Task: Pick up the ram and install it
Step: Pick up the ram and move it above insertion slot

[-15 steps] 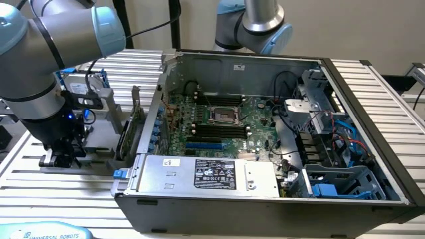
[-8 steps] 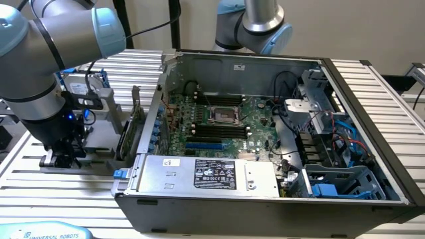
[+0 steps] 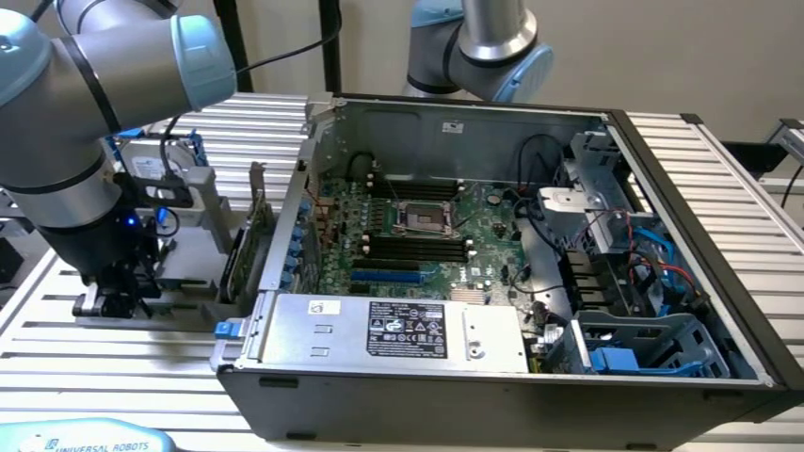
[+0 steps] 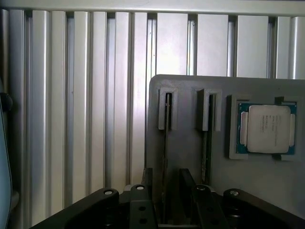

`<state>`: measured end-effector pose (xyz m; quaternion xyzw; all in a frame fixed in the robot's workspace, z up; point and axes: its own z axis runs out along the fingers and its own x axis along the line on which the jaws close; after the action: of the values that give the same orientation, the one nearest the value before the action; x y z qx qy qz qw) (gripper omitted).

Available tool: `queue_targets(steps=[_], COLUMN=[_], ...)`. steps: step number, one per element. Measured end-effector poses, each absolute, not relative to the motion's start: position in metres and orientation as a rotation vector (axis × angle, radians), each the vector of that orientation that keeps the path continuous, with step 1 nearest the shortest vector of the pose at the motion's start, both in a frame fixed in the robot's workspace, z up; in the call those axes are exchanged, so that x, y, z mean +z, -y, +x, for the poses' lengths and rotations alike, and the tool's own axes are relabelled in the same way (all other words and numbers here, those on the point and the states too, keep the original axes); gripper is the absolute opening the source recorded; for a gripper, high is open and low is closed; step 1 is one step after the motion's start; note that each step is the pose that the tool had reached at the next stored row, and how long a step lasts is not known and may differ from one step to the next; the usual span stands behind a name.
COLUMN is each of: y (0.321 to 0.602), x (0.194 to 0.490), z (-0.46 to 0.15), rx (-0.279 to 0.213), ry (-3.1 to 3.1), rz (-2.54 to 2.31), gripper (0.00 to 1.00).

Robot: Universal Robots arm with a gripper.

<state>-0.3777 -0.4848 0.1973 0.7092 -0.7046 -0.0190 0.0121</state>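
The ram (image 4: 166,143) stands on edge in a slot of a grey holder (image 4: 186,95), so it appears as a thin dark strip. My gripper (image 4: 167,191) is open, with one dark finger (image 4: 147,186) on each side of the ram's near end and a gap to the stick on both sides. A second thin stick (image 4: 208,138) stands in the neighbouring slot. In the exterior view my gripper (image 3: 120,292) hangs low over the holder (image 3: 188,254), at the exterior view's left of the open computer case (image 3: 503,377). The motherboard's black slots (image 3: 409,247) lie inside the case.
A square silver processor chip (image 4: 268,129) sits in a pocket of the holder beside the sticks. An upright green card (image 3: 258,235) stands between the holder and the case wall. A second robot arm (image 3: 484,47) rises behind the case. Ribbed aluminium table (image 4: 71,119) surrounds the holder.
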Motion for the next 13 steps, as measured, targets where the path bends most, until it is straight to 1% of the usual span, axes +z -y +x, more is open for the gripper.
queue_targets(steps=[3, 4, 5, 6, 13], y=[0.4848, 0.4848, 0.4848, 0.4848, 0.4848], x=[0.1973, 0.1973, 0.1973, 0.1973, 0.1972], z=[-0.3779, -0.3778, -0.3778, -0.3778, -0.3779], rx=[-0.059, -0.059, -0.059, -0.059, -0.061], ry=[2.197, 2.197, 2.197, 2.197, 2.197], rz=[2.211, 2.211, 2.211, 2.211, 2.212], gripper=[0.36, 0.34, 0.34, 0.27, 0.27])
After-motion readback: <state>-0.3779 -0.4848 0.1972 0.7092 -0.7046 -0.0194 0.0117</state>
